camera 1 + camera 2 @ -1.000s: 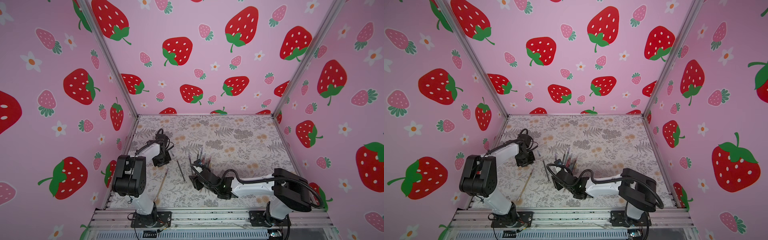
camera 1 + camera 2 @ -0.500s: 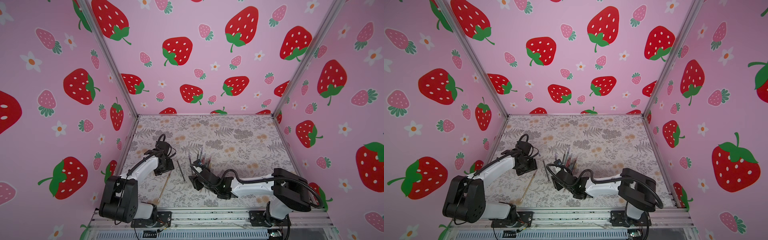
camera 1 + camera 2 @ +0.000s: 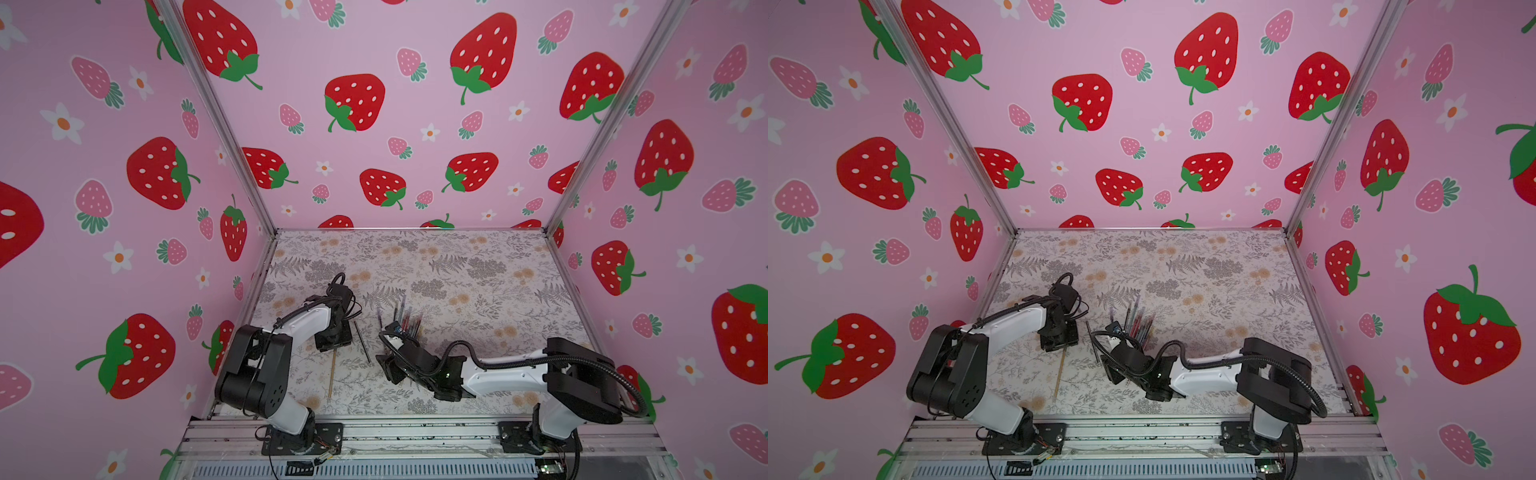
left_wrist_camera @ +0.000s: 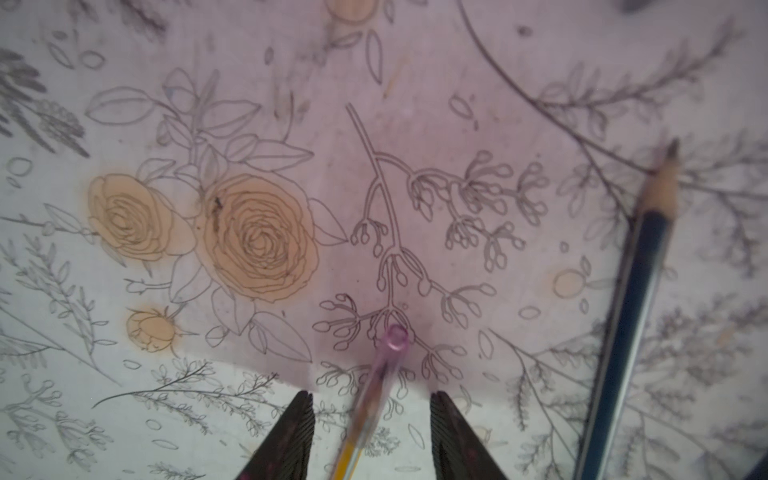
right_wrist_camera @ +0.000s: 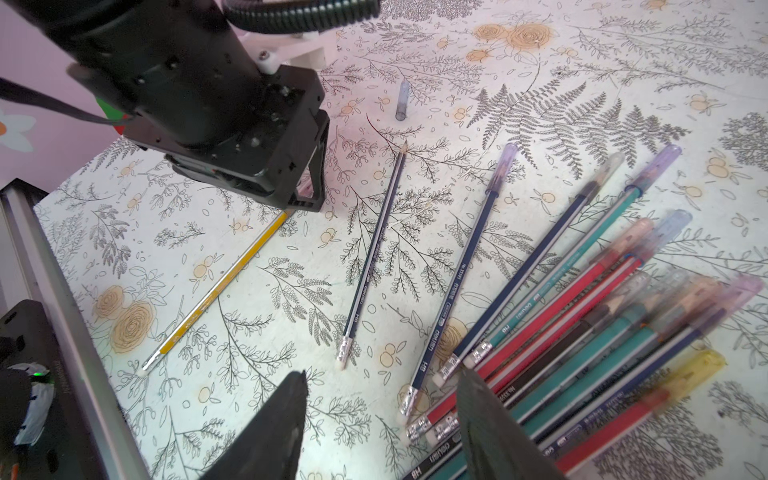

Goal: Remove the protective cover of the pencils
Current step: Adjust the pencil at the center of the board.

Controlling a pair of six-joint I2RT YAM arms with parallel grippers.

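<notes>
A yellow pencil (image 3: 332,374) (image 3: 1059,374) lies alone at the front left of the floral table. My left gripper (image 3: 332,343) (image 4: 370,399) stands open over its far end. The jaws straddle the pink see-through cover (image 4: 395,338) without touching it. My right gripper (image 3: 390,362) (image 5: 382,374) is open, low over the eraser ends of the pile of capped pencils (image 3: 405,318) (image 5: 582,311). One finger overlaps the pile's edge. A dark blue pencil (image 4: 627,311) (image 5: 374,249) lies between the arms with its tip bare.
A loose clear cap (image 5: 402,99) lies beyond the bare pencil's tip. Another dark blue pencil (image 5: 469,257) with a purple cap lies apart from the pile. The aluminium rail (image 3: 415,432) borders the table's front, and pink walls close in the other sides.
My left gripper has come nearer the front and slightly right, down over the yellow pencil's capped end. The right arm and the pile have not moved.
</notes>
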